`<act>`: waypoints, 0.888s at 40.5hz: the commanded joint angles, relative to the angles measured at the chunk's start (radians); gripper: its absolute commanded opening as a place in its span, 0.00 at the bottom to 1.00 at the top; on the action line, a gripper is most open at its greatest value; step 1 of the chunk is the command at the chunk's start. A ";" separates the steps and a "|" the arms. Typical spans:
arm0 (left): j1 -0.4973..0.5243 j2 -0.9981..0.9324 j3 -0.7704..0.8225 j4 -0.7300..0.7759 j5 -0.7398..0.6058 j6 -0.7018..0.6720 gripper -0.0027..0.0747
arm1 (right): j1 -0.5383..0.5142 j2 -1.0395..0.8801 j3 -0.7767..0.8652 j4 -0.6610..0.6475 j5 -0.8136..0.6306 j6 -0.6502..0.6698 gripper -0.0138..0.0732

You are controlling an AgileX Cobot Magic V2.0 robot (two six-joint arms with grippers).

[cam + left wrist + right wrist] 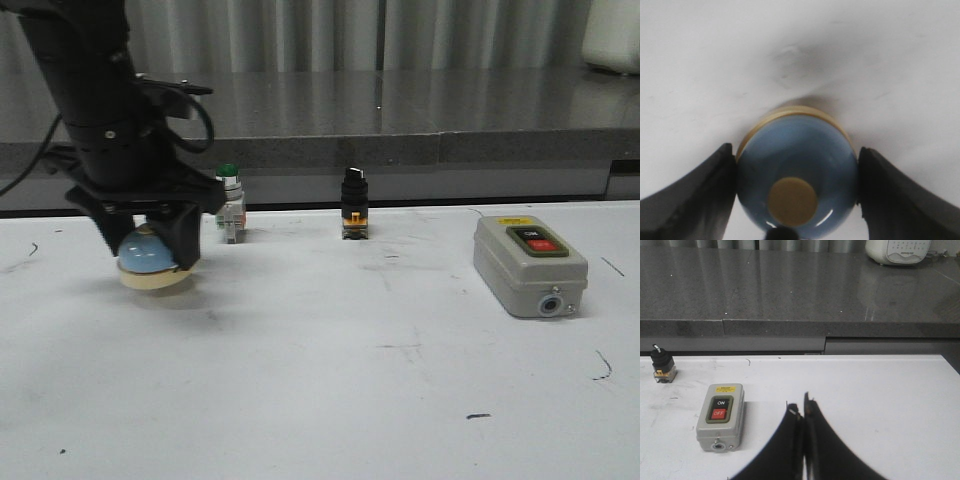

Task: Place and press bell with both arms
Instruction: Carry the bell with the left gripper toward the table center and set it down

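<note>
Left gripper (150, 250) closed around the bell (152, 258) at the left side of the white table (330, 380), one black finger (690, 195) pressed against each flank of the light-blue dome in the left wrist view. Cream top button (792, 201) uppermost, cream base rim visible round the dome's far edge; bell upright. Base at or just above the table surface in the front view, a soft shadow beneath; contact with the table not determinable. Right gripper (802, 412) seen in the right wrist view only, fingertips brought together with barely a slit between them, nothing held, poised over bare table. Grey switch box (528, 265) with ON and OFF buttons on the right side of the table, lying flat, near the right gripper in that arm's view. Green-capped push button (229, 203) standing just beside the left gripper toward the table's rear edge, apart from the bell. Black selector switch (352, 203) on a yellow base upright near the rear edge at centre. Scattered dark scuff marks on the table surface
</note>
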 commanded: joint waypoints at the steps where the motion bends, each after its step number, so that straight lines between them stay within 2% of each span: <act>1: -0.062 -0.051 -0.055 -0.008 -0.008 0.003 0.28 | -0.005 0.016 -0.037 -0.006 -0.076 -0.003 0.08; 12: -0.165 0.016 -0.175 -0.016 0.049 0.003 0.28 | -0.005 0.016 -0.037 -0.006 -0.076 -0.003 0.08; 28: -0.179 0.117 -0.231 -0.034 0.047 0.007 0.30 | -0.005 0.016 -0.037 -0.006 -0.075 -0.003 0.08; 31: -0.179 0.121 -0.231 -0.037 0.035 0.007 0.38 | -0.005 0.016 -0.037 -0.006 -0.075 -0.003 0.08; 36: -0.179 0.121 -0.231 -0.059 0.011 0.007 0.64 | -0.005 0.016 -0.037 -0.006 -0.075 -0.003 0.08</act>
